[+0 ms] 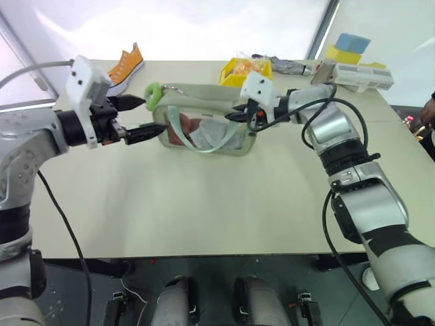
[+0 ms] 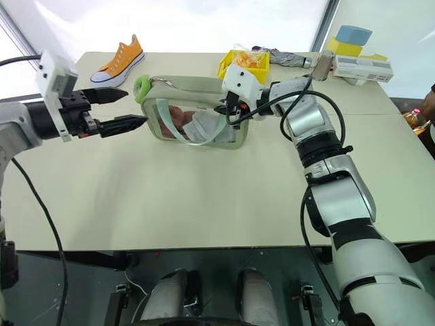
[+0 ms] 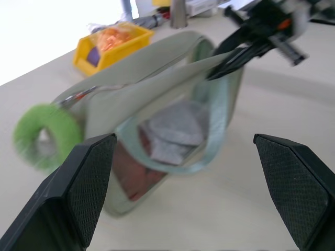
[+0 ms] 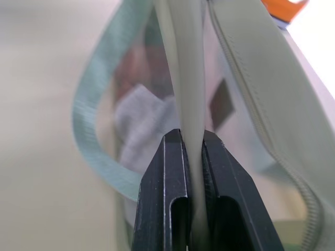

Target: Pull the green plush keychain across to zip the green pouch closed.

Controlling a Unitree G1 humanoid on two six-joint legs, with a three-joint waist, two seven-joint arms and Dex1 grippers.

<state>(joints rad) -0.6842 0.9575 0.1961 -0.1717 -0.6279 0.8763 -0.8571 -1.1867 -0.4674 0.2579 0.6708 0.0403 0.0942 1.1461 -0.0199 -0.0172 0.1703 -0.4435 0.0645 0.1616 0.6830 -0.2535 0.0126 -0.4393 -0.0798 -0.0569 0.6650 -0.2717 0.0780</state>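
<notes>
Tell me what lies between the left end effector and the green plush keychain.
Nothing: in the left eye view the open left end effector stands just short of the green plush keychain, with bare air between them.

Green pouch (image 1: 204,125): sage-green fabric, clear sides, red and grey contents showing through, pale mint loop handles (image 2: 178,129). Green plush keychain (image 1: 152,94): bright lime green. Table (image 1: 204,204): plain pale beige. Bin (image 2: 242,64): yellow, orange stuff inside. Sneaker (image 2: 121,58): orange, white sole. Far corner: blue block (image 2: 354,34) on yellow block (image 2: 344,48); white box (image 2: 362,67). Both pincers, left (image 2: 127,109) and right (image 4: 193,167): black fingers, white camera housings.
</notes>
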